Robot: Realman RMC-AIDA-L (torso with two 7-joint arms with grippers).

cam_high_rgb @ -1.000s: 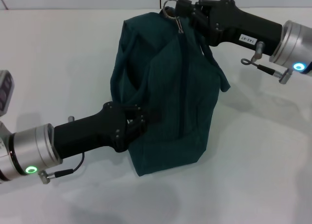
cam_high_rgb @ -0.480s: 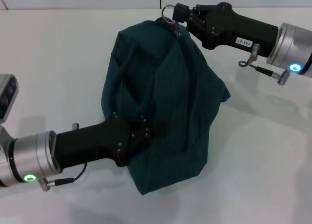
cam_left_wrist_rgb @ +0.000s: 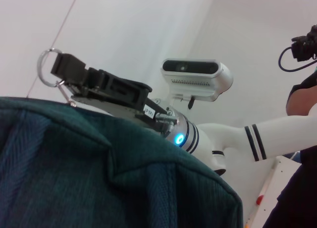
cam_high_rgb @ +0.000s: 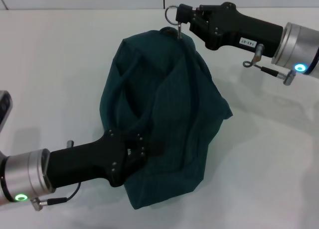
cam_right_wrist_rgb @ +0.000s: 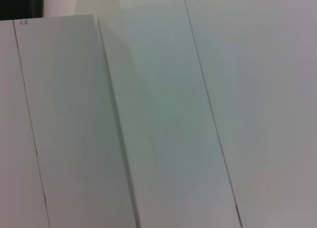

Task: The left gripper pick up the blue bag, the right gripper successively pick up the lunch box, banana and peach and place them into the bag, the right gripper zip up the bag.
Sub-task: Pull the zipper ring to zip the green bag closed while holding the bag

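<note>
Head view had the blue bag [cam_high_rgb: 164, 114] slumped on the white table [cam_high_rgb: 269, 164], a dark teal heap with its zip seam running up the middle toward the far end. The left gripper [cam_high_rgb: 141, 148] reached in from the near left, its black fingers clamped on a fold of the bag's fabric low on the near side, the silver cuff [cam_high_rgb: 27, 176] trailing back toward the robot's body with a green light on it. The right gripper [cam_high_rgb: 180, 14] came in from the far right and sat at the bag's far top end, pinched shut on the ring-pull [cam_high_rgb: 172, 13] of the zip, which stood up just clear of the cloth. The bag's mouth looked drawn together along the seam; whatever lay inside was hidden. The lunch box, banana and peach were nowhere visible.

From the left wrist camera, the bag's [cam_left_wrist_rgb: 99, 173] herringbone weave filled the lower part of the picture, creased into 2 ridges. Above it showed the right gripper [cam_left_wrist_rgb: 64, 69] with the metal ring-pull [cam_left_wrist_rgb: 48, 67] caught at its tip, and behind that the right arm's wrist camera unit [cam_left_wrist_rgb: 195, 79].

The right wrist camera showed only pale wall panels [cam_right_wrist_rgb: 158, 109].
</note>
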